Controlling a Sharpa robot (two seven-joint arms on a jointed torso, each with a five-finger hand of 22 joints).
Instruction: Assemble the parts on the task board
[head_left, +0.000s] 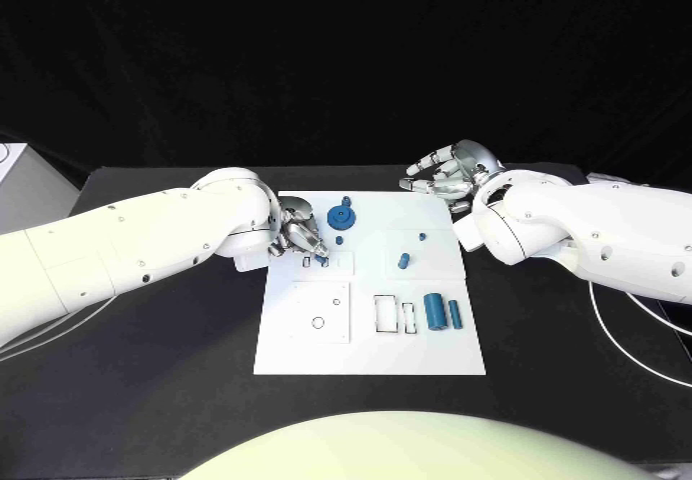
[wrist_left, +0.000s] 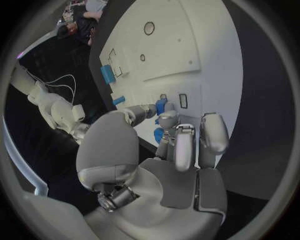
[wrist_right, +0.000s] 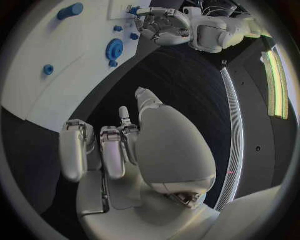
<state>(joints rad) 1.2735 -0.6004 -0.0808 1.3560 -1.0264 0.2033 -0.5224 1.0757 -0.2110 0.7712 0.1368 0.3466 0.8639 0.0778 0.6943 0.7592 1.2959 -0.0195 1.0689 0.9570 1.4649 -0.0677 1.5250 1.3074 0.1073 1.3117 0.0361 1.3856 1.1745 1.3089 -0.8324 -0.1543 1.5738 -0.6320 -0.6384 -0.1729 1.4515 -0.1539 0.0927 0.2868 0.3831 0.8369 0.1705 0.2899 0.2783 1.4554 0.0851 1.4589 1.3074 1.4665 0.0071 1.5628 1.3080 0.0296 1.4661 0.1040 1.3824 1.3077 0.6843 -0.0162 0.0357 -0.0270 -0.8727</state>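
The white task board (head_left: 372, 350) lies in the middle of the black table. My left hand (head_left: 299, 238) hovers over the board's far left part and pinches a small blue part (wrist_left: 161, 106) between thumb and a finger. Just beyond it a round blue gear (head_left: 342, 217) stands on the board. A short blue piece (head_left: 405, 261) and a tiny blue peg (head_left: 421, 237) sit mid-board. Two blue cylinders (head_left: 443, 313) lie near the right edge. My right hand (head_left: 450, 172) hangs off the board's far right corner, fingers loosely bent, holding nothing.
A square inset with a small hole (head_left: 320, 312) and rectangular slots (head_left: 387, 313) mark the board's near half. A white box (head_left: 15, 165) stands at the table's far left. A white cable (head_left: 635, 320) loops on the right.
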